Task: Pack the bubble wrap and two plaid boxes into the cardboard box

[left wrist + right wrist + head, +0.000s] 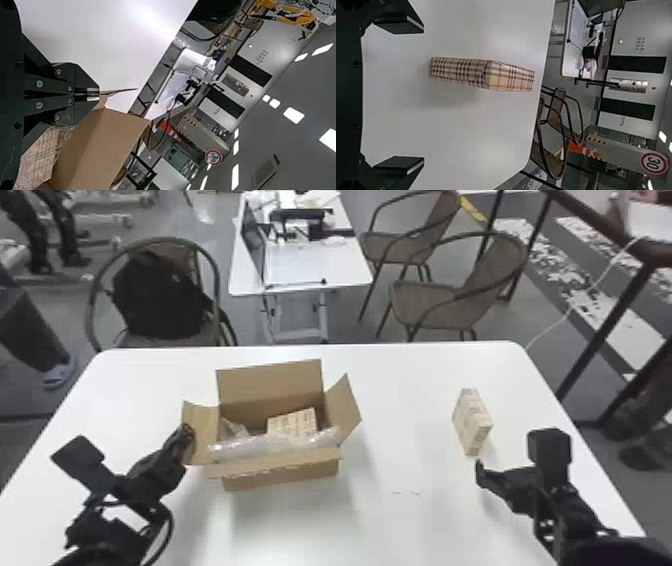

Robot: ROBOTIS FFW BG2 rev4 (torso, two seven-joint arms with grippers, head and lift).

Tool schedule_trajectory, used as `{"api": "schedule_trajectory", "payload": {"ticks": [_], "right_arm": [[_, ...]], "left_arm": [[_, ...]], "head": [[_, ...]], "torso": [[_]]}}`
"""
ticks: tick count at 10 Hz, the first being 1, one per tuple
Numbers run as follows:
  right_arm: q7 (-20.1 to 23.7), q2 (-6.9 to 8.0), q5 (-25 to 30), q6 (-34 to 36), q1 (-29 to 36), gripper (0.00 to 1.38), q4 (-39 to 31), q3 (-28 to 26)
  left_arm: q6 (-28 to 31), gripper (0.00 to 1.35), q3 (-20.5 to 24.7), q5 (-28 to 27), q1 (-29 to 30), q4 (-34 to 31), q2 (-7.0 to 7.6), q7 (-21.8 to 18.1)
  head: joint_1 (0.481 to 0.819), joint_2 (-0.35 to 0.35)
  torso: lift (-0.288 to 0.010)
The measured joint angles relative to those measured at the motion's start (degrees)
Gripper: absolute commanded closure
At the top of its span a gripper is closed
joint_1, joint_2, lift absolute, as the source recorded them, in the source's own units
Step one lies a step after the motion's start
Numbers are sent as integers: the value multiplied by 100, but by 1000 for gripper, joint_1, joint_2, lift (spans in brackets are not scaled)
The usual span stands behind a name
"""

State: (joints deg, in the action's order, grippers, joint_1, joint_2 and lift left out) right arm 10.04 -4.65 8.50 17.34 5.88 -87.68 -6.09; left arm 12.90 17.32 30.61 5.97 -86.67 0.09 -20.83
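plaid box point(472, 422) upright on worktop point(400, 520), outside cardboard box point(285, 479). right gripper point(423, 95) spread, empty; left gripper point(93, 94) clenched on side flap point(119, 92). risks: off-centre closing may topple the plaid box; flap tug may skew the cardboard box.

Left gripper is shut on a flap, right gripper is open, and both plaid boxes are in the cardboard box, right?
Not quite: in the head view, one plaid box is in the cardboard box, but the other plaid box stands on the table. The rest holds: the left gripper is shut on a flap, the right gripper open.
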Motion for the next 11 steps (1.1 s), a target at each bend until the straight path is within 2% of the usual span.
{"api": "schedule_trajectory", "payload": {"ticks": [4, 6, 7, 8, 9, 11], "right_arm": [[50, -92, 8, -585, -1128, 133, 1613, 296], [141, -165, 55, -861, -1480, 133, 2161, 481], [159, -182, 69, -960, -1579, 213, 2351, 505], [187, -192, 70, -1028, -1667, 598, 2516, 511], [206, -194, 70, -1081, -1713, 909, 2608, 512], [209, -178, 114, -1139, -1763, 975, 2673, 522]], "left_arm": [[13, 1214, -36, -3, -14, 56, 0, 0], [3, 1214, -89, -3, -28, 109, 0, 0], [2, 1216, -101, 2, -28, 126, 0, 0], [-2, 1214, -105, 5, -27, 138, 0, 0], [-6, 1216, -107, 6, -27, 142, 0, 0], [-7, 1214, -118, 6, -28, 151, 0, 0]], "head": [[695, 15], [695, 23], [695, 23], [695, 22], [695, 23], [695, 24]], "torso": [[-50], [-50], [-50], [-50], [-50], [-50]]}}
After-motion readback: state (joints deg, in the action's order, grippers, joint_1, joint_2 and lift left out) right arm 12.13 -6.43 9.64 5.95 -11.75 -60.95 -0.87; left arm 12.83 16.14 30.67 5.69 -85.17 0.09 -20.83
